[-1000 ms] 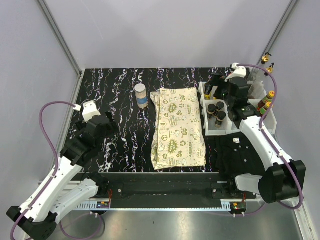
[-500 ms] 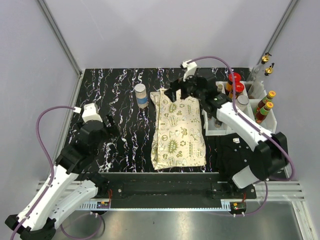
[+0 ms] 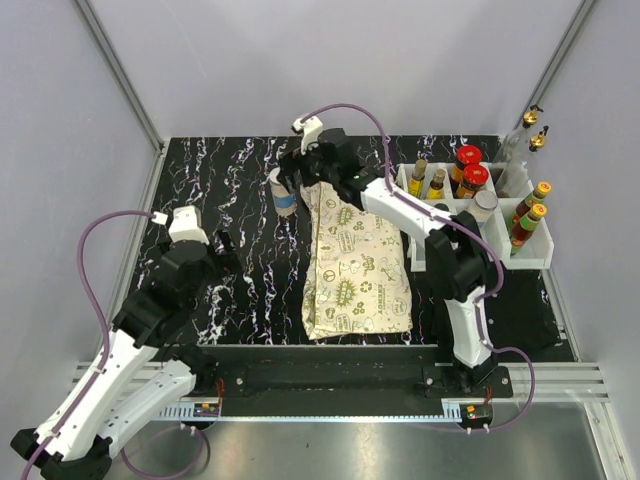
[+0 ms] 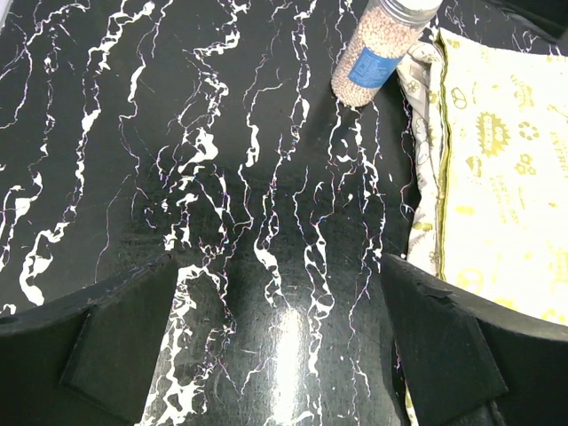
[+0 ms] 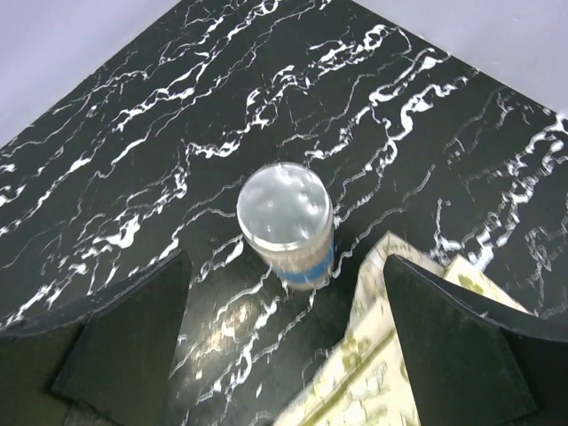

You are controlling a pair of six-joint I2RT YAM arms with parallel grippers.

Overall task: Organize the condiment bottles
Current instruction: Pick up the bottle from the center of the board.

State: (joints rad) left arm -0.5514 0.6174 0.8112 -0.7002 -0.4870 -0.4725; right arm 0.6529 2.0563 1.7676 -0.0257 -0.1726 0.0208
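1. On the black, white-veined marble tabletop (image 3: 220,180), a clear cylindrical jar of pale granules with a blue label and clear lid (image 3: 282,190) stands upright, just beside the far left corner of a cream cloth printed with green-gold emblems (image 3: 360,250).
2. Right gripper (image 5: 284,262): jaws spread wide and holding nothing. It hangs over that jar, and its wrist view looks down on the lid with one black finger on each side, neither touching the glass.
3. Left gripper (image 4: 277,262): also wide apart and empty, well up over bare marble on the left, well short of the jar.
4. White plastic compartment bins (image 3: 430,262) sit to the right of the cloth. Upright in them are two red-capped dark jars (image 3: 470,165), gold-capped dark bottles (image 3: 425,180), a silver-lidded jar (image 3: 485,200) and yellow-capped sauce bottles (image 3: 530,212).
5. Two gold-topped bottles (image 3: 533,125) show at the far right corner; what they stand on cannot be told.
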